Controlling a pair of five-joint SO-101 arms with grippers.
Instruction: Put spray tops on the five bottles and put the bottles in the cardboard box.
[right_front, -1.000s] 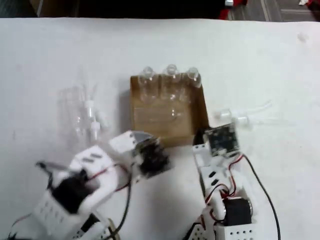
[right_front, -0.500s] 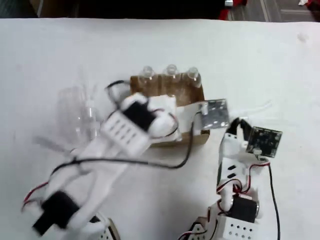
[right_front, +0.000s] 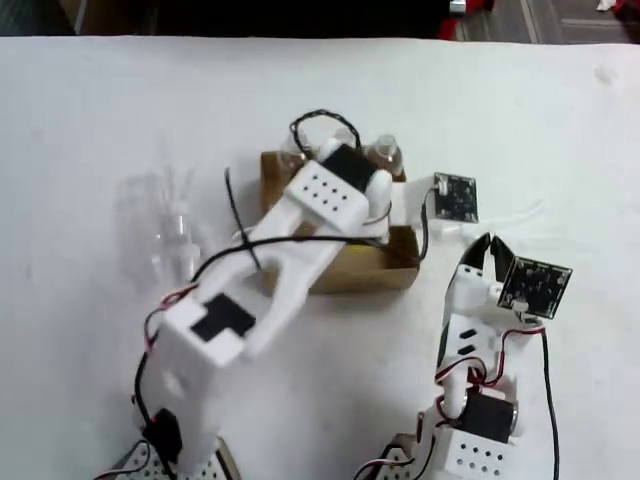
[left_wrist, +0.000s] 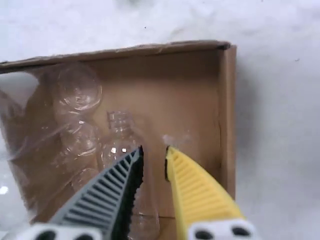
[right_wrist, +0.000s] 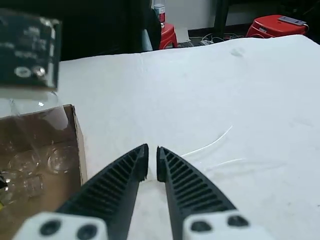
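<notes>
Clutter of clear plastic bottles (right_front: 158, 250) and white spray tops (right_front: 178, 222) sits at the left of the white surface (right_front: 90, 100), apart from the open brown cardboard box (right_front: 372, 268), and none of it looks capped as far as can be told. The white left arm (right_front: 270, 270), folded back at the near left edge a second ago, has swung across and now stretches over the box, with the left gripper (left_wrist: 153, 154) hanging above its floor. Its grey and yellow fingers are nearly pressed together, a sliver of gap between them and nothing in it. Beneath them a clear bottle lying on its side (left_wrist: 119, 134) rests on the box floor, beside upright clear bottles (left_wrist: 75, 92) along one wall; their necks look open, with no tops on. So the box holds bottles that seem unfinished, and the arm looks set to deal with the fallen one, which would call for the fingers to spread first. Right of the box, the right gripper (right_wrist: 152, 150) has drawn away from the box's near corner and hovers low over the surface, its black fingers almost closed on nothing. Just past it lie thin clear dip tubes (right_wrist: 212, 142) of loose tops, the likely next pick.
</notes>
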